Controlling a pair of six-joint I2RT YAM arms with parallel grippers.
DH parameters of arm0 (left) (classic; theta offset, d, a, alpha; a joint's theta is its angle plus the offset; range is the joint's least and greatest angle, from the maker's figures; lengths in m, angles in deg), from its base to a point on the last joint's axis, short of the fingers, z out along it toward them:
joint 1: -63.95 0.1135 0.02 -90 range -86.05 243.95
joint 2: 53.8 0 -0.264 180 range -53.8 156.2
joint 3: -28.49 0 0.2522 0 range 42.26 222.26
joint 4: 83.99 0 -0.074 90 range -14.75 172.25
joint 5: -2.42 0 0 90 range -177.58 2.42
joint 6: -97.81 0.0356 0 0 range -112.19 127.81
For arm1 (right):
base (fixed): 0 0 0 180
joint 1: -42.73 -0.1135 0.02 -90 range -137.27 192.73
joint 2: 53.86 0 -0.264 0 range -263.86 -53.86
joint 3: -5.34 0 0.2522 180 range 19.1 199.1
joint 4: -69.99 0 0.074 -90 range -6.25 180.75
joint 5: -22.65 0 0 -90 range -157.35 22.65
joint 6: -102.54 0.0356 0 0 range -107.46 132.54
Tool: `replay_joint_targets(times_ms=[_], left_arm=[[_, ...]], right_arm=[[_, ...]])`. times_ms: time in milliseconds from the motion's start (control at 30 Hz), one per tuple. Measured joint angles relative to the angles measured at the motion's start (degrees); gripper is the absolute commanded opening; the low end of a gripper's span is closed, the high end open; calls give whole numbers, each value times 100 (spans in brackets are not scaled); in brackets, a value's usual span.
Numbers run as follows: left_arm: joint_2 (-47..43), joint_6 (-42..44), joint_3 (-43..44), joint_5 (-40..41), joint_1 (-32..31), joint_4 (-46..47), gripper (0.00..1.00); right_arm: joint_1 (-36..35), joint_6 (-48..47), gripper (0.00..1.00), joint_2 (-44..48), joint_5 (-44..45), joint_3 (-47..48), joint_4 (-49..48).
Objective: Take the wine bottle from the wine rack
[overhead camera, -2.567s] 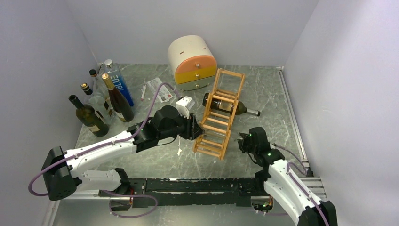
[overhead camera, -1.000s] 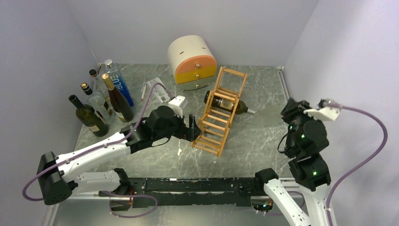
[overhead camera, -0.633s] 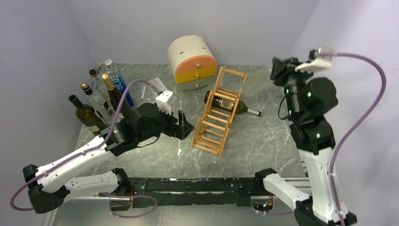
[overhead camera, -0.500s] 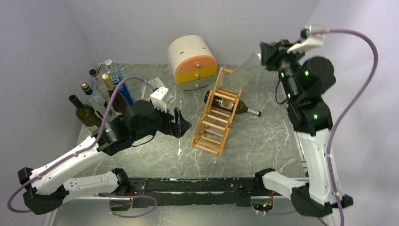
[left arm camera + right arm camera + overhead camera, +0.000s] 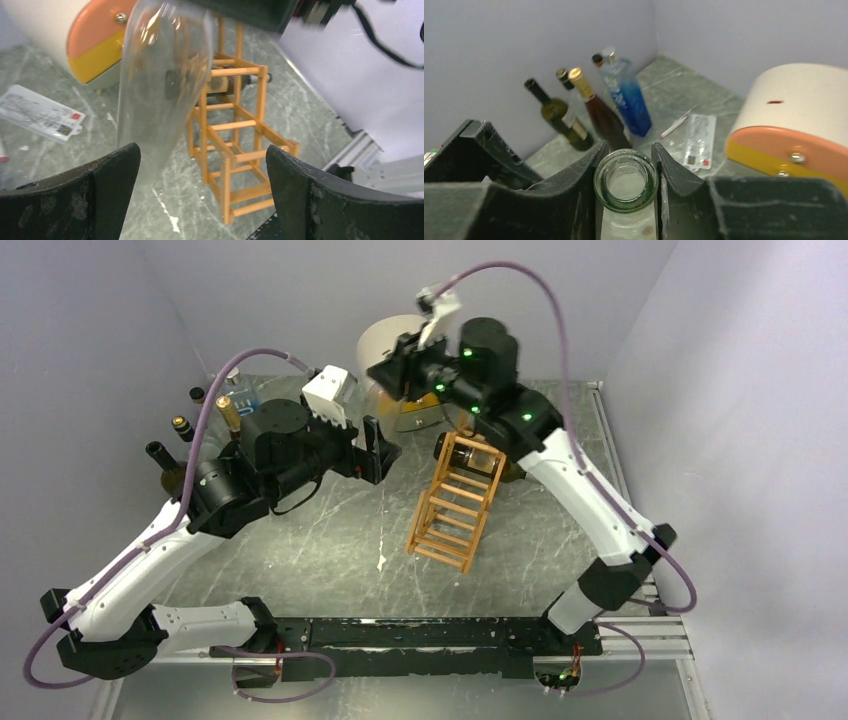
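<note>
The wine bottle [image 5: 463, 454] lies in the wine rack [image 5: 450, 515], not yet lifted. It sits across an upper tier, at the end of the rack toward the table's far edge. The rack stands mid-table [image 5: 320, 540], its length running from the near edge toward the far one. The bottle's long axis crosses that, left to right. Its dark base faces the left edge, and in the left wrist view its neck points toward the right edge.

The left fingers [image 5: 377, 452] are spread wide and empty. They hang raised, just left of the rack's upper tiers, level with the bottle's base. The right fingers [image 5: 392, 373] are clenched on the neck of a clear glass bottle [image 5: 160, 85]. It dangles near the drawer box [image 5: 95, 45] and in front of the left wrist camera.

The left arm looks nearer and free. Its move would probably be to take the clear bottle from the right fingers.
</note>
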Motion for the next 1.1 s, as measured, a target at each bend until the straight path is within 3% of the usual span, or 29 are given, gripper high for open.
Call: replay_joint_targets(times_ms=[167, 433, 833, 967, 1100], left_arm=[[109, 433, 94, 688, 4, -282, 99], [-234, 741, -437, 1537, 94, -341, 98], [-221, 981, -584, 955, 636, -22, 91], [-177, 1056, -584, 758, 719, 48, 74], [-164, 1141, -619, 586, 748, 125, 48]], right_arm=[[-627, -39, 0, -570, 122, 286, 177], [-938, -24, 0, -721, 90, 284, 175], [-1012, -50, 0, -721, -87, 264, 103], [-1012, -52, 0, -730, -157, 249, 83], [-1014, -63, 1, -745, -186, 186, -55]])
